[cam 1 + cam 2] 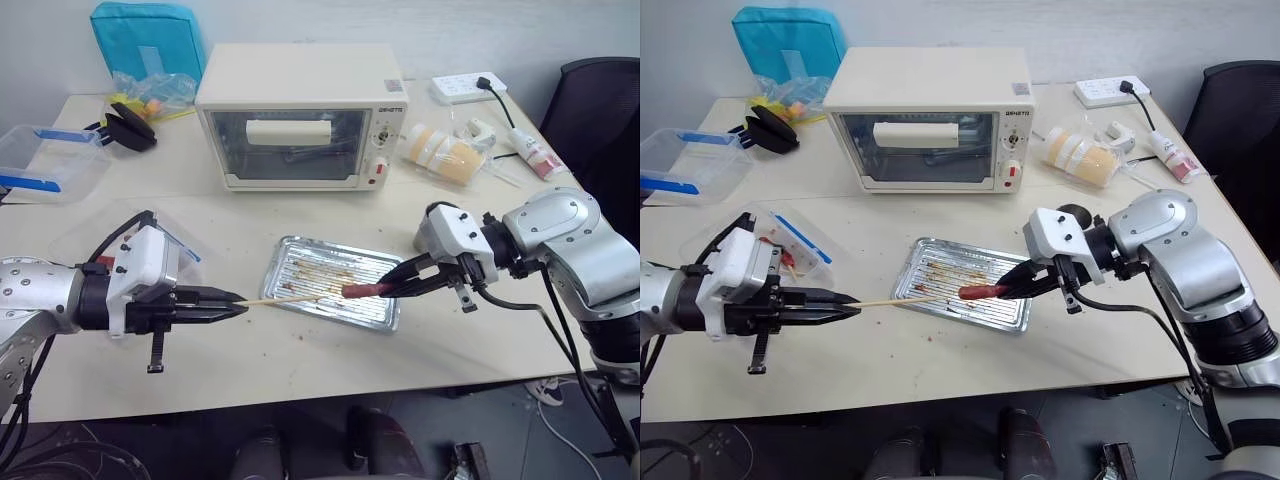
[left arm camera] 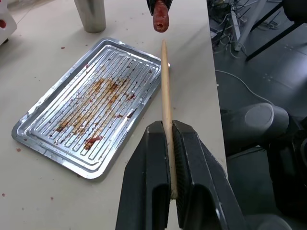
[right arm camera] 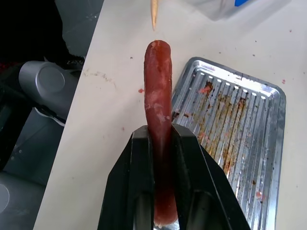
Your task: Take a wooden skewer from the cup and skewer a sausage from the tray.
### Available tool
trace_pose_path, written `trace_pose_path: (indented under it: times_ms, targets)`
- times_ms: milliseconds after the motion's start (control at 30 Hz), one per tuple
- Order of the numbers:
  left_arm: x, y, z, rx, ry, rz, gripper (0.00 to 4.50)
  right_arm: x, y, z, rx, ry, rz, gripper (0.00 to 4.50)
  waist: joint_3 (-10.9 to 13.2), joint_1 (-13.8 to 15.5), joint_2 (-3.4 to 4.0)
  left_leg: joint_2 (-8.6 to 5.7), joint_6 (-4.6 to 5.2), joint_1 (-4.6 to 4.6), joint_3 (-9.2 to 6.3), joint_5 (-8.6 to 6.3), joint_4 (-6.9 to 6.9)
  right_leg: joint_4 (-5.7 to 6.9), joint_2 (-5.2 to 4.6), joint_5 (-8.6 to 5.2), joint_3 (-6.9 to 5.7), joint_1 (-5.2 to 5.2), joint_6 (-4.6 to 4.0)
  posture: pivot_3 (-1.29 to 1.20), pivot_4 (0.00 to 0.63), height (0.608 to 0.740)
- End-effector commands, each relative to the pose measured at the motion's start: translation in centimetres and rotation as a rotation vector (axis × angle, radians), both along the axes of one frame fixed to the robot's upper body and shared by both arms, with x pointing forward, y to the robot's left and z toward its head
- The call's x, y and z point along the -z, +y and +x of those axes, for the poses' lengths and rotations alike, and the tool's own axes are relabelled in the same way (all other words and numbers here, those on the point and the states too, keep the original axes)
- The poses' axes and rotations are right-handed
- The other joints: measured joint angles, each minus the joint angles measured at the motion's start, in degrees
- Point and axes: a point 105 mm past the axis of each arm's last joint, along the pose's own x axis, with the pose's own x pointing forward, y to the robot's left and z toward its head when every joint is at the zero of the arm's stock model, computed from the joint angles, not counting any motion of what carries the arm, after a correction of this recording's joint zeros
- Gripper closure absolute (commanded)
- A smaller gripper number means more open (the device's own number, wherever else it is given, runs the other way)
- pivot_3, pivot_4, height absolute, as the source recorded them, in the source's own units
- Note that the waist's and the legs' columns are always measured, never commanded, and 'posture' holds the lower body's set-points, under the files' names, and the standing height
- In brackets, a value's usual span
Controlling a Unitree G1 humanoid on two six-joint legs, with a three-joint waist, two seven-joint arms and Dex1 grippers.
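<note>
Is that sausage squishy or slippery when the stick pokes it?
Probably a bit of both. The sausage sticks out past the right gripper with just a slight curve, so it seems fairly firm. Its glossy skin looks greasy, so the wooden skewer might slide off.

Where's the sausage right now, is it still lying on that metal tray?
No, the sausage is held above the tray in the right gripper, its free end facing the tip of the wooden skewer held by the left gripper.
</note>
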Motion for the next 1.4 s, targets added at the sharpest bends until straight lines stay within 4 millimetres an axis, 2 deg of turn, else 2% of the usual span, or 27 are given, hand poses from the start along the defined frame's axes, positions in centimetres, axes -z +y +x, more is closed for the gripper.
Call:
trace_pose_path:
  times_ms: [33, 467, 700, 933, 1400]
  targets:
    - [-0.4, -0.4, 0.1, 0.020, -0.035, 0.003, 4.50, -1.3, 0.7, -0.7, -0.038, -0.043, 0.022, 4.31, 0.00, 0.05, 0.00, 0.00, 0.00, 0.00, 0.00, 0.00, 0.00, 0.00, -0.01, 0.00, 0.00, 0.00, 0.00, 0.00, 0.150, 0.740]
    - [-0.5, -1.1, 0.5, 0.050, -0.041, -0.004, 4.50, -1.8, 1.5, -0.7, -0.037, -0.046, 0.049, 4.31, 0.00, 0.09, 0.00, -0.01, 0.00, -0.01, 0.00, 0.00, 0.00, 0.01, 0.01, 0.00, 0.00, 0.00, 0.00, 0.00, 0.150, 0.740]
    - [-0.8, -0.1, 0.5, 0.018, -0.049, 0.016, 4.50, -1.0, 0.3, 0.1, 0.001, -0.047, 0.017, 4.31, 0.00, 0.05, 0.00, -0.01, 0.01, 0.00, 0.01, 0.00, 0.00, 0.01, 0.01, 0.00, 0.00, 0.00, 0.00, 0.00, 0.150, 0.740]
    - [-1.1, 0.2, 0.7, 0.010, -0.061, 0.020, 4.50, -0.9, 0.2, 0.2, 0.000, -0.049, 0.012, 4.31, 0.00, 0.06, 0.00, -0.01, 0.01, 0.00, 0.01, 0.00, 0.01, 0.01, 0.01, 0.00, 0.00, 0.00, 0.00, 0.00, 0.150, 0.740]
    - [-1.4, -0.8, 0.8, 0.049, -0.069, 0.005, 4.50, -1.1, 1.3, 0.1, -0.023, -0.056, 0.037, 4.31, 0.00, 0.09, 0.00, -0.01, 0.01, 0.00, 0.01, 0.01, 0.02, 0.06, 0.02, 0.00, 0.00, 0.00, 0.00, 0.00, 0.150, 0.740]
